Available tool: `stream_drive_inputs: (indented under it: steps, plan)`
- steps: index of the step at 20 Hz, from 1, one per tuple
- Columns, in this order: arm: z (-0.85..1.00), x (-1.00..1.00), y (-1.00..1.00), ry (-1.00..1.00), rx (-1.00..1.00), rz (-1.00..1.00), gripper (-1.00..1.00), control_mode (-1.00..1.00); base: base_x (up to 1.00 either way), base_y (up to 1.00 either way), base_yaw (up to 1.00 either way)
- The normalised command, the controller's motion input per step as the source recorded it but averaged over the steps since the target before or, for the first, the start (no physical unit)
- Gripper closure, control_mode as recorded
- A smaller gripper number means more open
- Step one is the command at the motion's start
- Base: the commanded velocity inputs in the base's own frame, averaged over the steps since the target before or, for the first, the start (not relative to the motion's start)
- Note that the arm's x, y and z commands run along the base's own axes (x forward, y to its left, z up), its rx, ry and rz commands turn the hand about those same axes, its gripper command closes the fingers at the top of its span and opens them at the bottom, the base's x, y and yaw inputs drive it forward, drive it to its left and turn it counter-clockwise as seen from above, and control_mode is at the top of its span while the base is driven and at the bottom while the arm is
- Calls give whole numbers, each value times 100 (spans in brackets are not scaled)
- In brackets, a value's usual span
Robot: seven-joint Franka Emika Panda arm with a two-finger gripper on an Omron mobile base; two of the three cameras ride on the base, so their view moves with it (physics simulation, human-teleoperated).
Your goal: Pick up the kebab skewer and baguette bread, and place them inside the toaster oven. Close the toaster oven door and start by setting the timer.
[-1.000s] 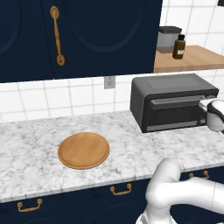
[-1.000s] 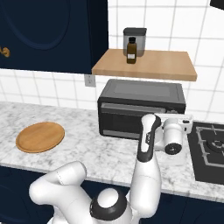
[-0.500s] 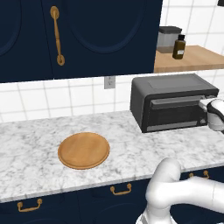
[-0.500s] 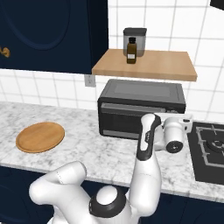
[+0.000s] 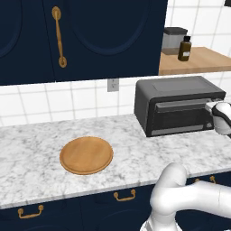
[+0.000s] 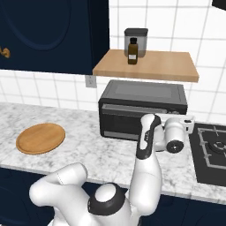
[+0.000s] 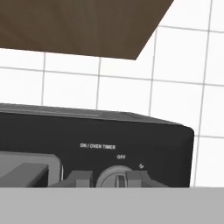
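The toaster oven (image 5: 176, 108) (image 6: 141, 110) stands on the marble counter against the tiled wall. The toaster oven door (image 5: 180, 118) (image 6: 128, 121) is up and closed. My gripper (image 5: 211, 107) (image 6: 189, 121) is at the oven's right-hand panel. In the hand view my gripper (image 7: 109, 178) has one dark fingertip on each side of the round timer knob (image 7: 114, 177), under the ON / OVEN TIMER label, and is open around it. The knob's ridge points roughly towards OFF. The kebab skewer and baguette bread are out of view.
A round wooden board (image 5: 85, 154) (image 6: 40, 137) lies on the counter to the left. Above the oven, a wooden shelf (image 6: 154, 66) carries a brown bottle (image 6: 132, 51) and a grey canister (image 6: 135, 37). A black hob (image 6: 212, 152) lies to the right. Navy cabinets hang overhead.
My hand has shifted very slightly at the oven's knob panel. The oven, the door and the board have stayed where they were.
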Motion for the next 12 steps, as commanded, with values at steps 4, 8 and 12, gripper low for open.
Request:
stream_drive_inputs:
  steps: [4,8,12]
  plan:
    - [-73,9,20,-7,10,-14,100,-100,0,0,0]
    - [-69,15,21,-9,13,-15,100,-100,0,0,0]
    - [-64,22,21,-9,17,-14,100,-100,0,0,0]
